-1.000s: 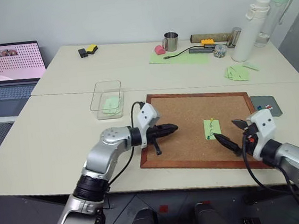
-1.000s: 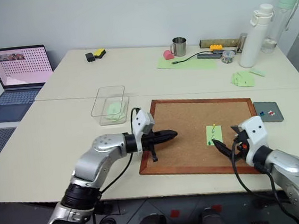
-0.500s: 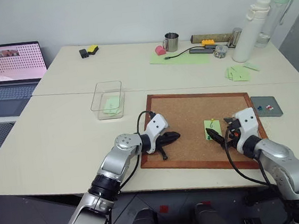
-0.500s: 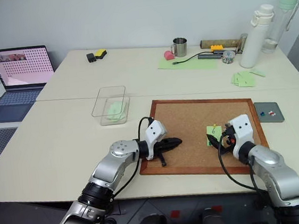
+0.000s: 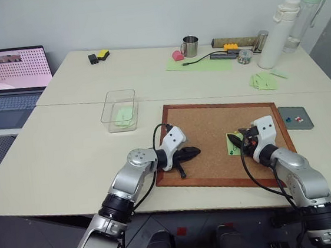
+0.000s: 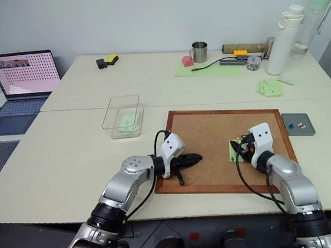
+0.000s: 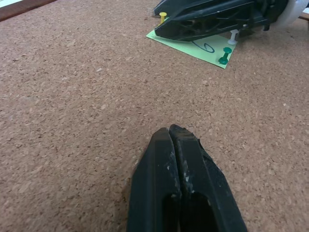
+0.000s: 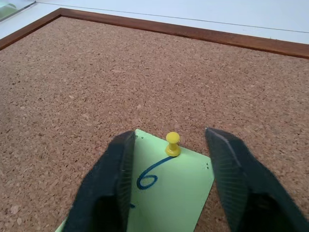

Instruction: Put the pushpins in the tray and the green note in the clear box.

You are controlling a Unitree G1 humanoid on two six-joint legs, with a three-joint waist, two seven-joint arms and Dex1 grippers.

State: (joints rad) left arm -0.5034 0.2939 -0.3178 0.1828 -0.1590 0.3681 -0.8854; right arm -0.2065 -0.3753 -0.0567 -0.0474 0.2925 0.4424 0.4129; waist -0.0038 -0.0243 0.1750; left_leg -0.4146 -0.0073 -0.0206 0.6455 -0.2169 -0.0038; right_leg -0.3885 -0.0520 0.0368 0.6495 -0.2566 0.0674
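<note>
Yellow pushpin (image 8: pixel 172 144) now between right end effector (image 8: pixel 169 169) fingers.

A corkboard (image 5: pixel 214 132) with a reddish wooden frame is laid flat on the near cream table (image 5: pixel 56 153). An open laptop (image 5: pixel 12 78) is set at the far left, and a steel mug (image 5: pixel 189 45), a large green sheet (image 5: pixel 203 64) and a white bottle (image 5: pixel 274 34) are ranged along the far table. Loose green slips (image 5: pixel 263 79) are scattered in front of the bottle.
</note>
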